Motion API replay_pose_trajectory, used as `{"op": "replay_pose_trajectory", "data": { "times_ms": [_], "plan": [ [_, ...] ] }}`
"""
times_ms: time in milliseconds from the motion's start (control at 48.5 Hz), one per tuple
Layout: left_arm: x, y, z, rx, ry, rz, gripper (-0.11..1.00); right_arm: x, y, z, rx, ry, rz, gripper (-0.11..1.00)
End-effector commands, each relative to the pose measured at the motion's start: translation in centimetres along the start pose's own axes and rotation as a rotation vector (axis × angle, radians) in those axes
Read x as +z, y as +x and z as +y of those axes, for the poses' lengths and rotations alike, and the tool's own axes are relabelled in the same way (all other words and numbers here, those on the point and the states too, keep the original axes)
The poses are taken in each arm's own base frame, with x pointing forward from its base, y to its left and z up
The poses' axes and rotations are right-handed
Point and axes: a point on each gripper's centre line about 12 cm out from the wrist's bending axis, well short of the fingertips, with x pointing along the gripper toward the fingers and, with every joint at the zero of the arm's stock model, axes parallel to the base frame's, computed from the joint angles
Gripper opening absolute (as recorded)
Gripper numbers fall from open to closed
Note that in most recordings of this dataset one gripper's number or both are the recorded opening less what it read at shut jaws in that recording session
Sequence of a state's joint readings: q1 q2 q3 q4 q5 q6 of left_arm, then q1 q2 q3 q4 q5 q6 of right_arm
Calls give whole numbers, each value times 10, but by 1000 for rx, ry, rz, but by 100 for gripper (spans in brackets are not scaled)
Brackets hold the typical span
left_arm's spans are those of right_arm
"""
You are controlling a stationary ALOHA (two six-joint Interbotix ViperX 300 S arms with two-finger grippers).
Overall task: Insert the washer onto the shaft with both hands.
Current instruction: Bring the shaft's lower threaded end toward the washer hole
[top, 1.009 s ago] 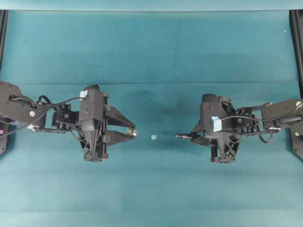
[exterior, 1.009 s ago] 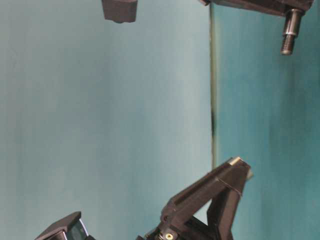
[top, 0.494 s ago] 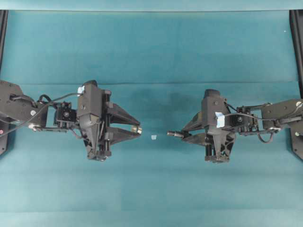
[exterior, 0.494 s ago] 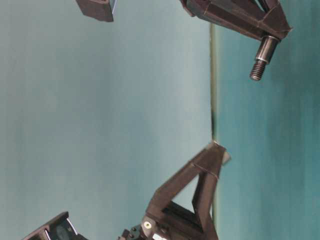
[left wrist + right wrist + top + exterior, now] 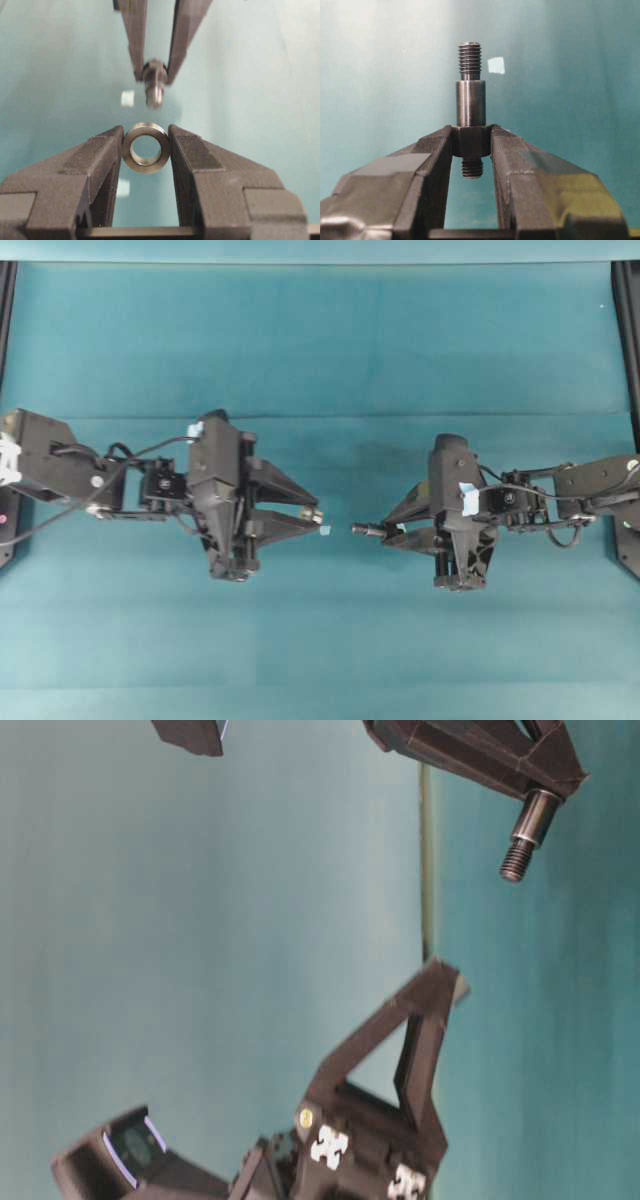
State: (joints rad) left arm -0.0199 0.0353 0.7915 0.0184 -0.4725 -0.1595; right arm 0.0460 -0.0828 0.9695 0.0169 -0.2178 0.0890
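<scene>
We advanced left gripper (image 5: 312, 518), pinching washer (image 5: 145, 147), near shaft (image 5: 471, 102) tip; right gripper (image 5: 392, 530) clamps shaft. Alignment next.

Two pincers are in view: the left pincer (image 5: 146, 150) and the right pincer (image 5: 471, 142). There is one washer (image 5: 146, 147), a single silvery ring with a round hole. There is one shaft (image 5: 471, 107), a dark stepped rod threaded at both ends. Two small pale blue tape squares lie on the one teal tabletop (image 5: 320, 350).
</scene>
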Motion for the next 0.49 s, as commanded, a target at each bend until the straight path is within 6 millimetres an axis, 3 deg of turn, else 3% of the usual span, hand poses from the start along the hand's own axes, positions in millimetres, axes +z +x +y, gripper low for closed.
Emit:
{"op": "replay_pose_trajectory", "data": {
  "times_ms": [0, 474],
  "plan": [
    [12, 5, -3, -9, -1, -37, 34, 8, 0, 2, 6, 9, -33, 0],
    [14, 9, -6, -15, 0, -43, 34, 14, 5, 3, 9, 10, -62, 0]
  ]
}}
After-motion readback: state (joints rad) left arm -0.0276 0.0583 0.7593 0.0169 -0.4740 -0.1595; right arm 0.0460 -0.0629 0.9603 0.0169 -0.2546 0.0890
